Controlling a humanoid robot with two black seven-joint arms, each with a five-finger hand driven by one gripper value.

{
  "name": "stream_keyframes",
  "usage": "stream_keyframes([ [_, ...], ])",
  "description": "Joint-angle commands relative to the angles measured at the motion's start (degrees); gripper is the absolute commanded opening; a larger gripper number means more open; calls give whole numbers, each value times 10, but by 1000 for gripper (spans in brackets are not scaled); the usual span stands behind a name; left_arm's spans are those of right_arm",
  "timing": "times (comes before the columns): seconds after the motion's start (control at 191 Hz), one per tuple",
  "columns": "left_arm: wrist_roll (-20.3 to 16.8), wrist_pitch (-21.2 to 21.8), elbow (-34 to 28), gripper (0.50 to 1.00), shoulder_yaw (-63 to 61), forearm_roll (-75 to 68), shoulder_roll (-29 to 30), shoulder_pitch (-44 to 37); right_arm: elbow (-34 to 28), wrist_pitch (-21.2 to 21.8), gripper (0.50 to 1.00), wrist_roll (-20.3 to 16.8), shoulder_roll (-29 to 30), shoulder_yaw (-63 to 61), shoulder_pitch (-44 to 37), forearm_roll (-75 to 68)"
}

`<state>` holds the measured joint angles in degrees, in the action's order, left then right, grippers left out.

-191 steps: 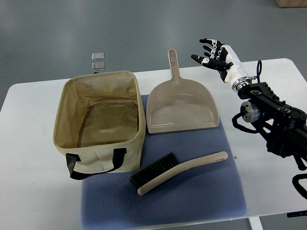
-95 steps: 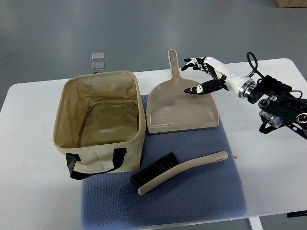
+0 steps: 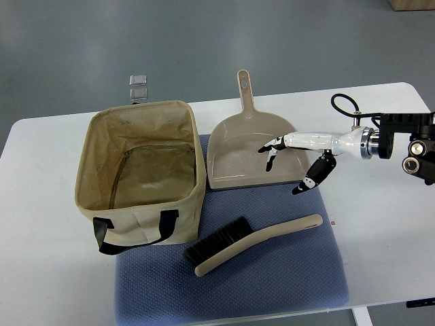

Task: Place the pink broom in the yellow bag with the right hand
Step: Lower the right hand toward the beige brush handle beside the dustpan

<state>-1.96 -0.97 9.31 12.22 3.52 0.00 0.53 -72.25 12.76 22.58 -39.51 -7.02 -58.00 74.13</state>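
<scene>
Even, diffuse light is falling from overhead across the whole view, leaving the white surface (image 3: 54, 272) bright but not washing out. Shadows are staying faint and soft: a thin dark edge is showing under the brush (image 3: 251, 242) below the fingers (image 3: 272, 148), and the inside walls of the bag (image 3: 139, 170), far to the left of the fingers, are sitting slightly dimmer than its rim. A mild sheen is lying on the dustpan (image 3: 255, 153) just under the fingers. The right hand (image 3: 296, 159) is appearing about as sharp as the things around it. The surface's edges are bowing slightly toward the frame corners.
</scene>
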Motion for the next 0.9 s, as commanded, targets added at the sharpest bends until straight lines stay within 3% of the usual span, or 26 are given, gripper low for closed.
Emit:
stream_keyframes([
  [0.0, -1, 0, 0, 1000, 0, 0, 0, 0, -17, 11, 930, 0, -2, 7, -9, 20],
  [0.33, 0, 0, 0, 1000, 1, 0, 0, 0, -54, 3, 930, 0, 1, 59, 1, 37],
  [0.566, 0, 0, 0, 1000, 0, 0, 0, 0, -49, -57, 928, -13, 12, 59, 26, 90],
  [0.897, -1, 0, 0, 1000, 0, 0, 0, 0, -50, -58, 928, -13, 17, 59, 41, 106],
])
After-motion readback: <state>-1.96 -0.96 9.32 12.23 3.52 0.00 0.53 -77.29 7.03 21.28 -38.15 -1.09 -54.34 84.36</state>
